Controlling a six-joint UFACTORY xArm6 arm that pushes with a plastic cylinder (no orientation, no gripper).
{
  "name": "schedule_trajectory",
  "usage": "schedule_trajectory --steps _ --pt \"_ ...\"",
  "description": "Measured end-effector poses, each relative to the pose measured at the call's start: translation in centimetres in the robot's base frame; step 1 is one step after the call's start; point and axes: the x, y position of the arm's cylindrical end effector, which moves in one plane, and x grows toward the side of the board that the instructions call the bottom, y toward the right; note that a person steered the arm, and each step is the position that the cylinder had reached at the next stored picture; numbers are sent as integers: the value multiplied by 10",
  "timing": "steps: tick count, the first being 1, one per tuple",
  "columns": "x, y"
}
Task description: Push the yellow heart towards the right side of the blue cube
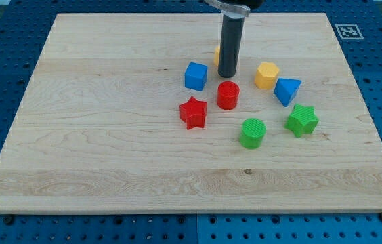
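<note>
A: Where the rod comes down near the table's (110,149) top edge, what sits around my tip (227,74)?

B: It stands just right of the blue cube (196,76), above the red cylinder (228,95). A yellow sliver (217,55), presumably the yellow heart, peeks out behind the rod, up and right of the cube.

A: And the jaws?

B: None show; only a rod. Toward the right edge: yellow hexagon (267,74), blue triangle (286,90), green star (302,120).
</note>
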Motion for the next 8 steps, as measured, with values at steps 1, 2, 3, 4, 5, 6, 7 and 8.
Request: schedule_trajectory --steps 1,2,3,4,5,6,7,8 --pt "0 -10" --pt "0 -34" --pt "0 -57" --pt "-2 -60" --pt "-32 -67" --pt "-67 -87" --pt "-87 -65" --pt "-81 -15"
